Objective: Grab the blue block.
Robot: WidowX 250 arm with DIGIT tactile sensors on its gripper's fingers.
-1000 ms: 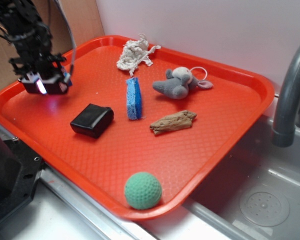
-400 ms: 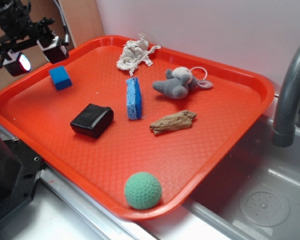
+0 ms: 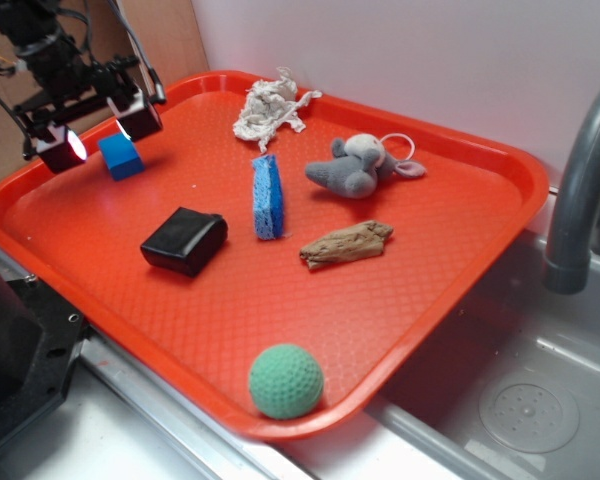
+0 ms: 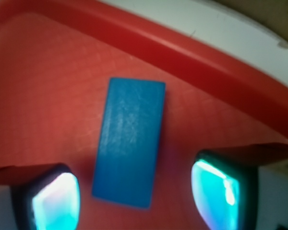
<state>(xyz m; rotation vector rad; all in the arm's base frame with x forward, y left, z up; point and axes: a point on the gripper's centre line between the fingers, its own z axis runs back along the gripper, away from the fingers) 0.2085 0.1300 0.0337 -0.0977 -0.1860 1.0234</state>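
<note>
The blue block (image 3: 121, 156) is a small smooth bright-blue brick lying on the red tray (image 3: 400, 290) near its far left corner. My gripper (image 3: 96, 128) hovers right over it, open wide, one finger on each side of the block without touching it. In the wrist view the blue block (image 4: 129, 142) lies lengthwise between the two lit fingertips (image 4: 55, 201), with a gap on either side, and my gripper (image 4: 137, 199) is centred over its near end.
On the tray lie a black box (image 3: 184, 241), a thin blue sponge (image 3: 268, 196) on edge, a grey plush mouse (image 3: 357, 166), a white rag (image 3: 270, 105), a piece of wood (image 3: 346, 244) and a green ball (image 3: 286, 381). A grey faucet (image 3: 578, 190) and sink are to the right.
One second ago the gripper was low over the block and hid it. It then rose up and left, showing the block, and has since come back down around it, jaws open.
</note>
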